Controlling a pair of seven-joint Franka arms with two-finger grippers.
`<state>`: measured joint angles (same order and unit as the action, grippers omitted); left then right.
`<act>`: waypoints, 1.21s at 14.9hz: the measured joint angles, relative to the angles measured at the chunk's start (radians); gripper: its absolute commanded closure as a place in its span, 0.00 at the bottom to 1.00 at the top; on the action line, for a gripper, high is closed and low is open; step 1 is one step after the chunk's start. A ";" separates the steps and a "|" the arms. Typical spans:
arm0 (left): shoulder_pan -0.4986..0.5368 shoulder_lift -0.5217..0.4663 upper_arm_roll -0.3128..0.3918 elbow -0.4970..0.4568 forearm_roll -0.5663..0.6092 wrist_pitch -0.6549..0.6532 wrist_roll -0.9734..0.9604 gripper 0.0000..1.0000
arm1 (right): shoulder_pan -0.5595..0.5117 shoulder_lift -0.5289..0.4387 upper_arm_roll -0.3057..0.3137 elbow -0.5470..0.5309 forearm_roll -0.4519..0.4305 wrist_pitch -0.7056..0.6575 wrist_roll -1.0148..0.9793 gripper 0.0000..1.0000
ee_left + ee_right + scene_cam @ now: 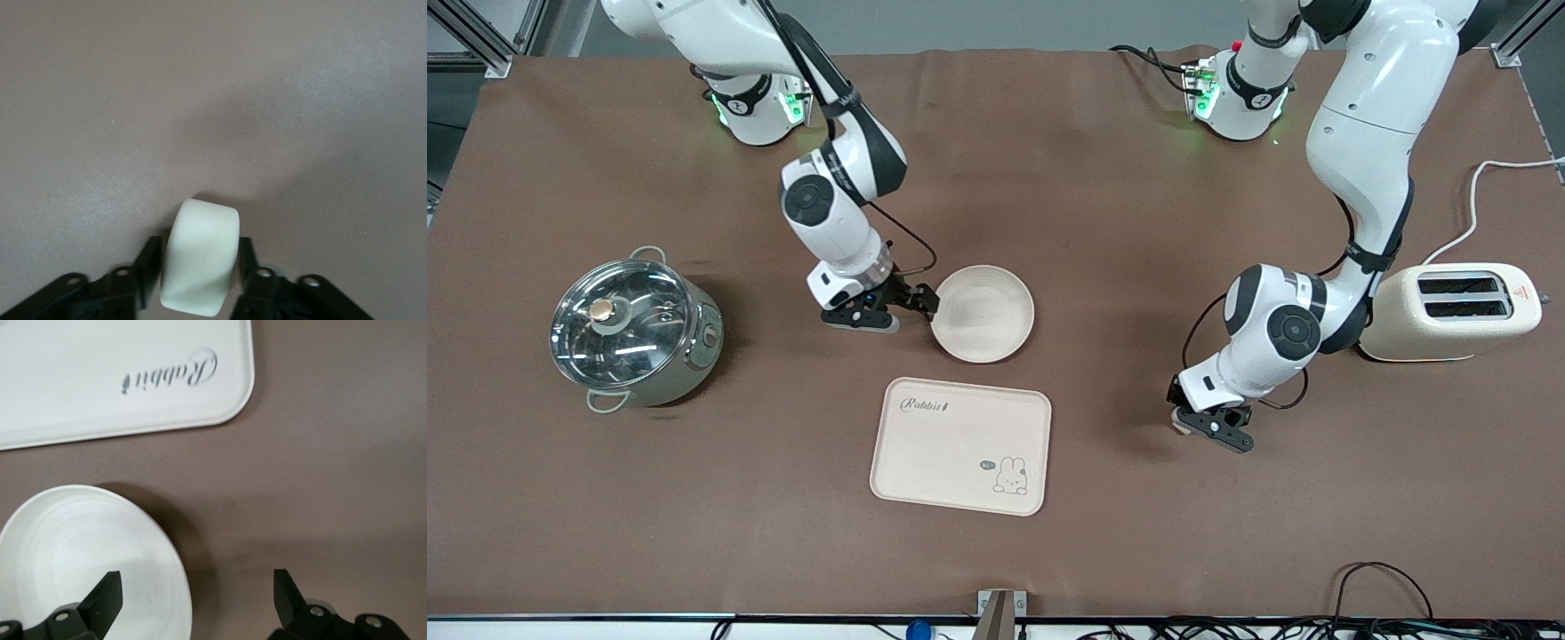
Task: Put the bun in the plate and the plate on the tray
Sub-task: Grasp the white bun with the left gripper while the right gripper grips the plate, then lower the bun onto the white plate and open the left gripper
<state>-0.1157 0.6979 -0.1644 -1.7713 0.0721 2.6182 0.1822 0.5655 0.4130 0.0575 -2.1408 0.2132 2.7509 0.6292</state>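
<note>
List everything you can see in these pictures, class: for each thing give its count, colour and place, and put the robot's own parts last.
bun: one, cream-white, between the left tool's fingers, toward the left arm's end of the table.
plate: one, cream-white, mid-table, farther from the front camera than the tray.
tray: one, cream, rabbit drawing, nearer the front camera than the plate.
pot: one, steel with glass lid, toward the right arm's end.
toaster: one, cream, toward the left arm's end.
left tool: one, black, fingers either side of the bun.
right tool: one, black, open, at the plate's rim.
</note>
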 measured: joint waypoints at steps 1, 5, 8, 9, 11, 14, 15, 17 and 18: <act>0.000 -0.003 -0.002 0.001 0.000 0.000 -0.008 0.84 | 0.010 0.024 0.000 0.001 0.000 0.024 0.013 0.06; 0.001 -0.034 -0.058 0.034 -0.009 -0.082 -0.167 0.85 | 0.026 0.043 0.000 0.011 0.000 0.036 0.022 0.18; -0.005 -0.069 -0.170 0.085 -0.019 -0.217 -0.472 0.84 | 0.044 0.043 0.000 0.011 0.000 0.035 0.022 0.34; -0.011 -0.075 -0.212 0.094 -0.019 -0.240 -0.573 0.84 | 0.050 0.044 0.000 0.011 0.000 0.033 0.023 0.38; -0.036 -0.075 -0.274 0.097 -0.020 -0.251 -0.763 0.84 | 0.057 0.046 -0.001 0.010 0.000 0.031 0.025 0.43; -0.116 -0.071 -0.289 0.108 -0.020 -0.251 -0.991 0.83 | 0.062 0.056 -0.001 0.010 0.000 0.029 0.026 0.46; -0.144 -0.067 -0.289 0.113 -0.020 -0.251 -1.060 0.83 | 0.064 0.062 -0.001 0.010 0.000 0.032 0.026 0.46; -0.194 -0.055 -0.289 0.118 -0.020 -0.245 -1.171 0.79 | 0.067 0.073 -0.001 0.010 0.000 0.045 0.026 0.58; -0.216 -0.045 -0.289 0.120 -0.020 -0.226 -1.212 0.72 | 0.068 0.077 -0.001 0.010 0.000 0.050 0.026 0.70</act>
<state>-0.3321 0.6525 -0.4536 -1.6515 0.0520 2.3917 -1.0293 0.6334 0.4903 0.0567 -2.1311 0.2137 2.8012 0.6548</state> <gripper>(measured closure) 0.828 0.493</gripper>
